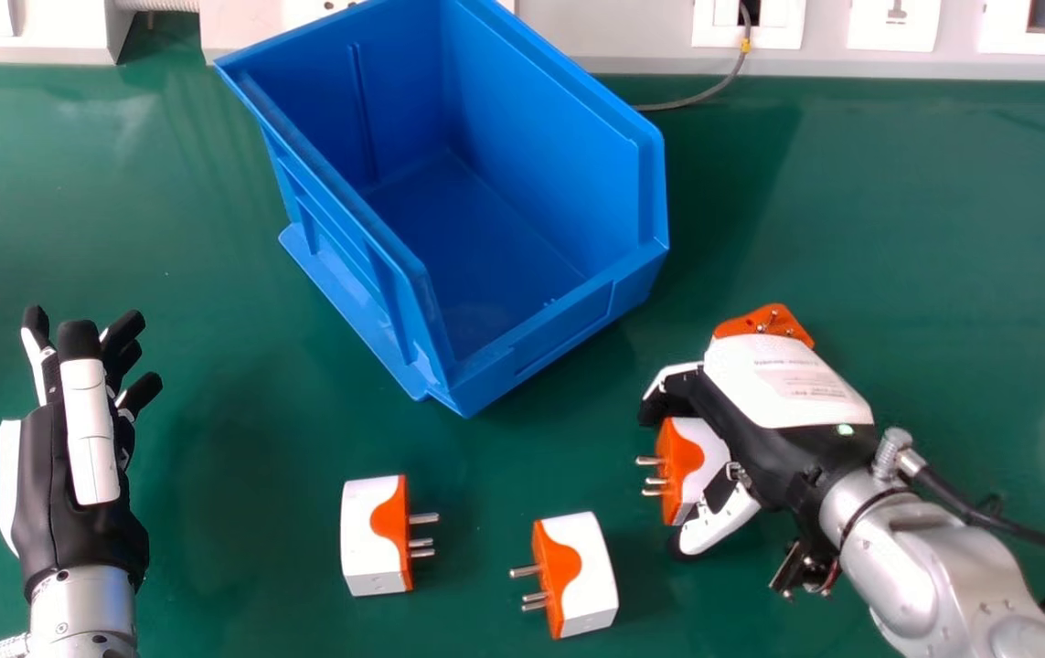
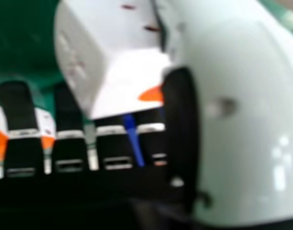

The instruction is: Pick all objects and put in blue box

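Note:
Over the table's right part, my right hand (image 1: 760, 439) is curled round a white and orange plug adapter (image 1: 703, 461), its pins facing left in the head view. In the right hand view the white adapter (image 2: 127, 72) lies between the thumb of my right hand (image 2: 252, 129) and its fingers. Another orange adapter (image 1: 762, 322) is partly hidden beyond that hand. Two more white and orange adapters, one left (image 1: 371, 535) and one nearer the middle (image 1: 581, 576), lie at the front with pins facing each other. The blue box (image 1: 485, 265) stands behind them, its inside bare. My left hand (image 1: 56, 475) is open at the left.
The green table (image 1: 943, 274) extends on both sides of the box. White sockets (image 1: 894, 23) line the back edge, and a grey cable (image 1: 705, 94) runs behind the box. A black cable (image 1: 988, 519) trails from my right wrist.

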Controlling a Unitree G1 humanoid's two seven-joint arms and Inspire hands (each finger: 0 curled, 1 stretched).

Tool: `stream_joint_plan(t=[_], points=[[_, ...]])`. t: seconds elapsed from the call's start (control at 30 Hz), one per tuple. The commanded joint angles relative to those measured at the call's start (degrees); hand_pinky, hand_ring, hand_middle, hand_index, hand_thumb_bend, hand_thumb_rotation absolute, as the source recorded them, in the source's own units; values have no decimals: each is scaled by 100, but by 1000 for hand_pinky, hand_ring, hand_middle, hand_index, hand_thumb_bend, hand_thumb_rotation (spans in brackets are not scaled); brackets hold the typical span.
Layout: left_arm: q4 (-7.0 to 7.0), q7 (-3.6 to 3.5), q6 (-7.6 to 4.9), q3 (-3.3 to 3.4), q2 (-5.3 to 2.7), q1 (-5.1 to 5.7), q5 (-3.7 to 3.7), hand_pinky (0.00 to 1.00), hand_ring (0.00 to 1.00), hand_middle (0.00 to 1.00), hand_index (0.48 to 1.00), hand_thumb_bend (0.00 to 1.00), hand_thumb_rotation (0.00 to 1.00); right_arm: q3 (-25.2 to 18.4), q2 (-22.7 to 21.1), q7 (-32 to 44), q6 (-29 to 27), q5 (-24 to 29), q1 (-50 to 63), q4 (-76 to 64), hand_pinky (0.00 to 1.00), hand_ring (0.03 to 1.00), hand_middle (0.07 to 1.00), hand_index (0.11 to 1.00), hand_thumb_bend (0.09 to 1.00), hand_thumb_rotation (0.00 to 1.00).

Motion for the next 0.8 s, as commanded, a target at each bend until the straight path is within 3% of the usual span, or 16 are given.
stream_joint_plan(t=[0.0, 0.13, 0.47, 0.77], points=[[-101, -17, -54, 24, 51, -29, -30, 870, 918, 876, 956, 974, 969, -129, -117, 144, 172, 75, 263, 251, 450, 489, 610, 630, 618, 57], [-97, -11, -54, 29, 51, -28, -27, 871, 918, 876, 956, 978, 969, -187, -88, 144, 126, 139, 271, 257, 425, 440, 563, 593, 565, 29], [-87, 20, -55, 24, 51, -39, -6, 867, 915, 875, 956, 981, 970, -270, -66, -206, -244, 300, 286, 367, 404, 408, 534, 555, 528, 9], [-105, 11, -48, 19, 61, -28, -2, 865, 914, 874, 955, 982, 970, -431, 20, -1040, -986, 457, 363, 577, 365, 392, 521, 540, 517, 3]])
